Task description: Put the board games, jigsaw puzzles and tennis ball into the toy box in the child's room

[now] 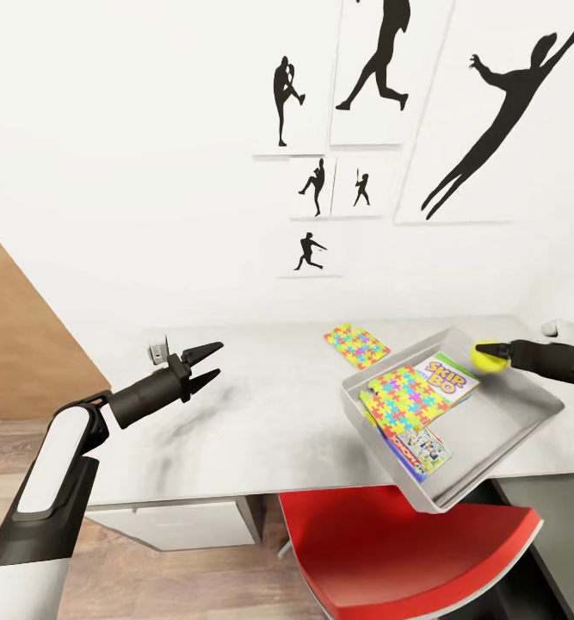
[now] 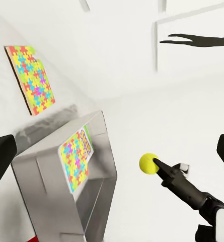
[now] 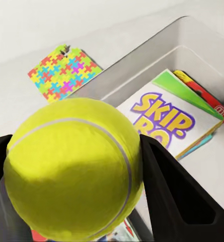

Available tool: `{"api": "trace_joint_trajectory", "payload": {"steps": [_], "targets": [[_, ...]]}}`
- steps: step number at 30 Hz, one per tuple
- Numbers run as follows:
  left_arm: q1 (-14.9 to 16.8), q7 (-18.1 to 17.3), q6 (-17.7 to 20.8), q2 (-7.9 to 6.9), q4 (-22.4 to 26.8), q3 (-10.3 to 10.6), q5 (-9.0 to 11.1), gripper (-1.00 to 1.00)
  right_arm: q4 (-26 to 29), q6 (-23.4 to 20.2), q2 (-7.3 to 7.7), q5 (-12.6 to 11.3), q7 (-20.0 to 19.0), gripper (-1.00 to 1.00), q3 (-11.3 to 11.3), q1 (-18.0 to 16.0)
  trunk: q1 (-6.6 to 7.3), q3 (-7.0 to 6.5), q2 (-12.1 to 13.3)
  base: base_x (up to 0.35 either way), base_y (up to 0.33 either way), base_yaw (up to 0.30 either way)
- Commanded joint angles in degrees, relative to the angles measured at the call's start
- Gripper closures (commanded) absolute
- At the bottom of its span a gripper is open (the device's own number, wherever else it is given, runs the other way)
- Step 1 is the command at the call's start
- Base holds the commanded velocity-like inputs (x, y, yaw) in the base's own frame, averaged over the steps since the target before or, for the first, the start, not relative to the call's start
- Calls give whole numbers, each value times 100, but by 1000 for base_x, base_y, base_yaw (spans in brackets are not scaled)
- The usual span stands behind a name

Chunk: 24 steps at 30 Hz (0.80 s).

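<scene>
This is a child's bedroom or playroom in a home, rendered in simulation: a white wall (image 1: 149, 172) carries a cluster of black baseball-player silhouette pictures (image 1: 381, 69), and wood-plank flooring (image 1: 11, 439) shows below. A pale grey desk (image 1: 261, 422) with a red-seated chair (image 1: 390, 542) tucked at it bears playthings: a jigsaw puzzle sheet (image 1: 356, 346) lying flat and a grey toy box (image 1: 527, 430) holding a Skip-Bo game (image 1: 448, 378), another jigsaw sheet (image 1: 404, 396) and a Monopoly box (image 1: 422, 449). A tennis ball (image 1: 490, 355) is over the box.
</scene>
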State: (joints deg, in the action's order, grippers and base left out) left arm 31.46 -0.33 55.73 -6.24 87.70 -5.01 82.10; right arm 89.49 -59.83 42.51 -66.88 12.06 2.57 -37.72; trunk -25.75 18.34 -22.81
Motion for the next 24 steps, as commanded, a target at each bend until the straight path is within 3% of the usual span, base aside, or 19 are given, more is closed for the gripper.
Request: {"api": "trace_joint_trajectory", "payload": {"steps": [1,4,12,24], "targets": [[4,-5,26,0,1,-7,-2,-100,-21,-17,-38,-35,121,100,-11,-5,-3,10,-11,0,0,-2],[3,-6,26,-2,1,-7,-1,-100,-60,-17,-101,77,175,100,-30,0,-3,10,-11,0,0,-2],[1,-19,26,-8,1,-15,-4,-100,-285,-17,-245,745,249,100,-59,106,-3,10,-11,0,0,0],[0,-28,27,-9,1,-17,-2,-100,-425,-17,-260,985,283,100,-34,145,-3,10,-11,0,0,0]]}}
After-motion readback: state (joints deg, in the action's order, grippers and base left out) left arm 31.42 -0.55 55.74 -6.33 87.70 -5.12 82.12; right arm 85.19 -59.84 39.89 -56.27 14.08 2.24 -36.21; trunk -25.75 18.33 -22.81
